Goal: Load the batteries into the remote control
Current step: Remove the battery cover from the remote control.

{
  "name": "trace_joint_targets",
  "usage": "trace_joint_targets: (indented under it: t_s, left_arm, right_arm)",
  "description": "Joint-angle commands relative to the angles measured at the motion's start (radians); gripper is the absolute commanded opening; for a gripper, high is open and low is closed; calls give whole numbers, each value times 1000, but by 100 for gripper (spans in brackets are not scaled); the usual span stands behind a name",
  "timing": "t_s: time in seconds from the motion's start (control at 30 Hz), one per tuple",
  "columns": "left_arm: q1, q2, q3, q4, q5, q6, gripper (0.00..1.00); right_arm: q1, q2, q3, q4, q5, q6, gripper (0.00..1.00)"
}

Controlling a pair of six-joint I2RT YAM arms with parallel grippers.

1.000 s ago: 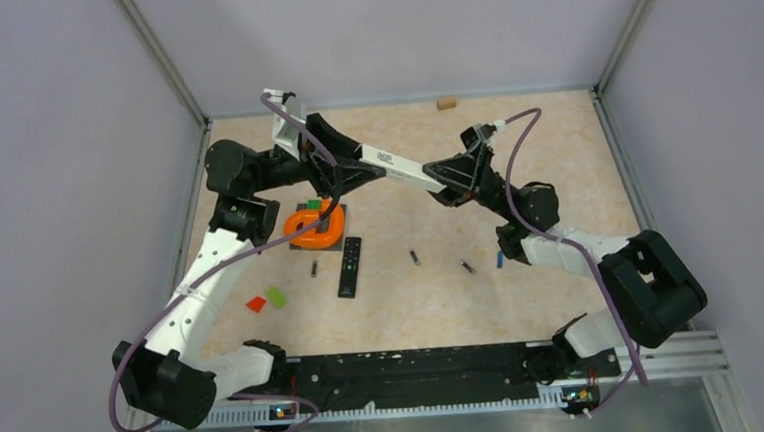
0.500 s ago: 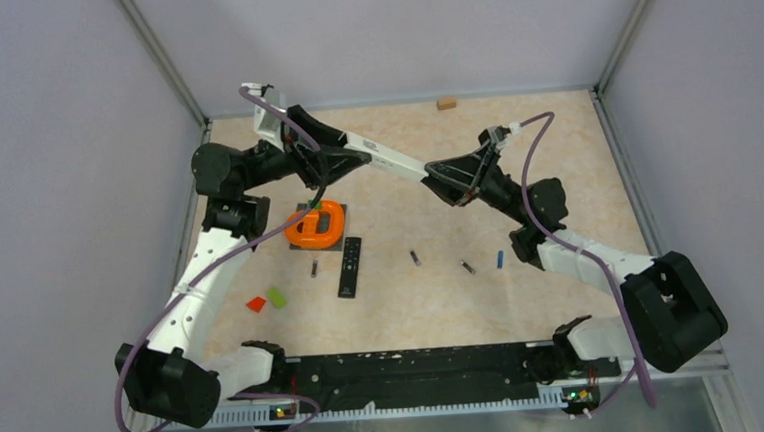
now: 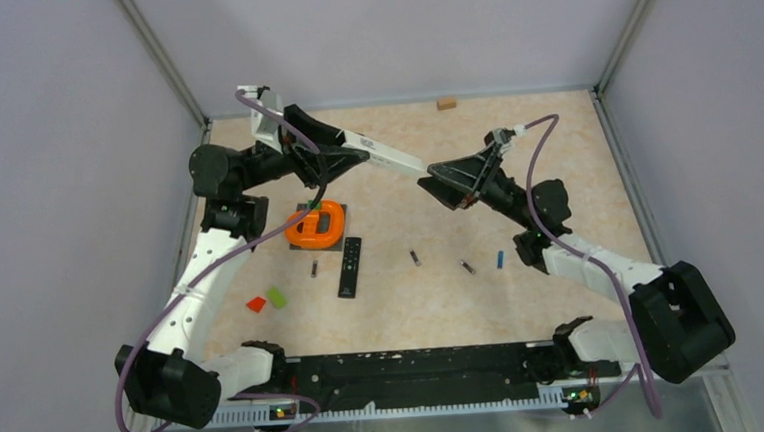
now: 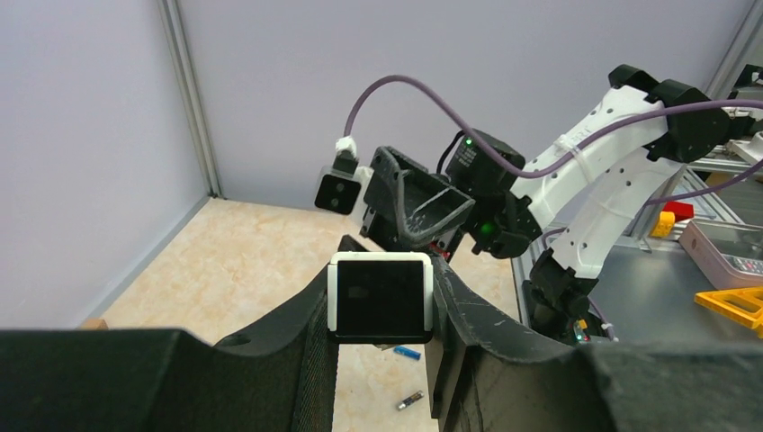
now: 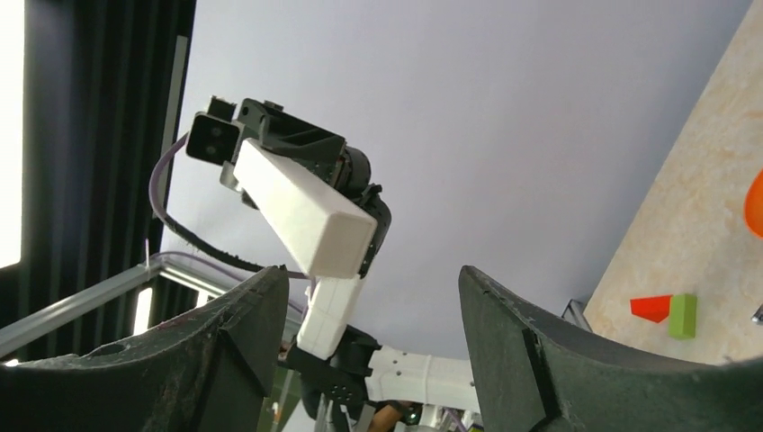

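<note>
A long white remote control hangs in the air over the back of the table. My left gripper is shut on its left end. The left wrist view shows it end-on as a white-framed black face squeezed between both fingers. My right gripper stands open at the remote's other end, and in its wrist view the white bar lies just beyond the spread fingers, untouched. The batteries lie on the table: dark ones and a blue one, two also below the held remote.
A black remote lies flat near the table's middle. An orange ring sits on a dark plate under the left arm. Red and green blocks lie front left. A small wooden block sits at the back wall.
The right gripper's jaws have spread and let go of the white remote's end. The left gripper has carried the remote a little left and back, and the right gripper turned a little.
</note>
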Motion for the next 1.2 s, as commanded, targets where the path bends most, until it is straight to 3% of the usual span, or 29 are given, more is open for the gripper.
trace_joint_targets:
  t_s: [0.0, 0.1, 0.3, 0.57, 0.87, 1.07, 1.17]
  left_arm:
    - [6, -30, 9, -41, 6, 77, 0]
    - [6, -27, 8, -42, 27, 77, 0]
    - [6, -26, -4, -27, 88, 56, 0]
    - [6, -31, -14, -15, 113, 52, 0]
    - [6, -34, -2, -106, 73, 130, 0]
    - [6, -43, 2, -155, 67, 173, 0]
    - [6, -45, 5, -172, 81, 185, 0]
  right_arm:
    - [-6, -100, -13, -46, 60, -80, 70]
    - [-7, -127, 0, -85, 64, -127, 69]
    - [-5, -21, 125, -60, -89, -122, 68]
    - [-4, -4, 186, -205, -132, -175, 57]
    - [-4, -3, 221, -334, -220, -113, 50]
    - [-5, -23, 244, -422, -219, -156, 39]
    - [-6, -19, 245, -432, -214, -165, 27]
